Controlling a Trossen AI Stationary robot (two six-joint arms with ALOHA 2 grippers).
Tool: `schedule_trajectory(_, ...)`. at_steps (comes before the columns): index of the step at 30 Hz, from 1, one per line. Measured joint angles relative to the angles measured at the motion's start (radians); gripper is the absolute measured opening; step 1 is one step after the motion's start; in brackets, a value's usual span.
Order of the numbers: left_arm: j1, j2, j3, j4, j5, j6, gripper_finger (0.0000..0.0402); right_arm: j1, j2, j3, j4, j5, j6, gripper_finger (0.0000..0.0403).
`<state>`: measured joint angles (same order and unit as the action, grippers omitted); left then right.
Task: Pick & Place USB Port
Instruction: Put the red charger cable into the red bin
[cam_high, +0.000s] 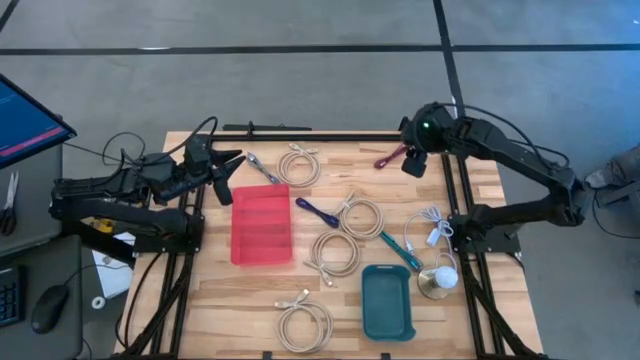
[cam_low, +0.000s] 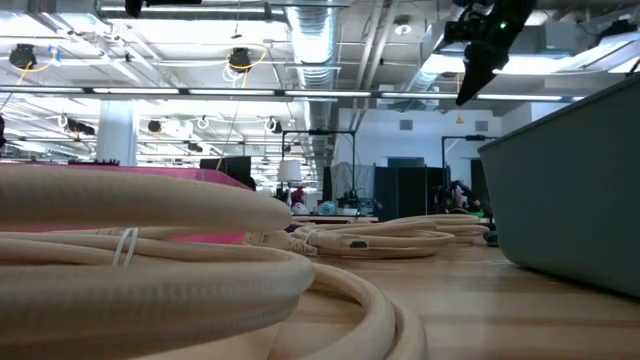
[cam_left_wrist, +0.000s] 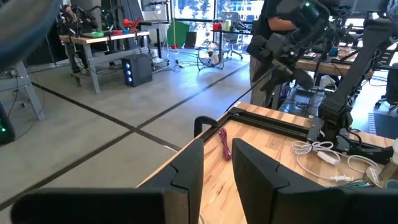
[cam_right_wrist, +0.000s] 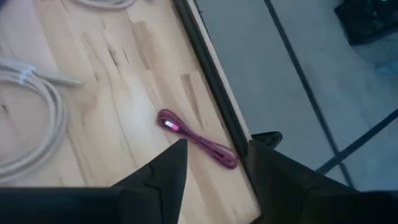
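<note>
Magenta USB cable (cam_right_wrist: 198, 142) lies loose on the pale wooden worktop (cam_high: 300, 310), close to its far edge near the black rail, just below the right gripper (cam_high: 414, 152). That gripper hangs above it with its fingers (cam_right_wrist: 163, 171) apart, one on each side of the cable in the right wrist view, not touching it. Nearer the middle of the worktop sit a red tray (cam_high: 262, 225), a teal tray (cam_high: 388, 300), several coiled cream cables (cam_high: 337, 252), a purple-ended cable (cam_high: 317, 211) and a white cable bundle (cam_high: 432, 228). The left gripper (cam_high: 222, 172) waits at the worktop's left edge beside the red tray, its fingers (cam_left_wrist: 255, 169) standing a little apart with nothing between them. Grey floor with dark seams surrounds the worktop. Beyond it the low view shows an open workshop with ceiling ducts (cam_low: 318, 40) and lamps, and the left wrist view shows benches (cam_left_wrist: 102, 38) with equipment.
</note>
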<state>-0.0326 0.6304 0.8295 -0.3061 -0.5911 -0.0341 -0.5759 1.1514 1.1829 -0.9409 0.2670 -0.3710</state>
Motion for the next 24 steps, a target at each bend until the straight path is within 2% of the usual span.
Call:
schedule_trajectory(11,0.000,0.000,0.000,-0.002,0.000,0.003,0.0085,-0.008,0.143,0.000,-0.089,0.029,-0.176,0.0211)
schedule_trajectory(24,0.000,0.000,0.000,-0.008,-0.002,0.052,0.0085,-0.061,0.359,0.000,-0.060,0.152,-0.311,0.0183)
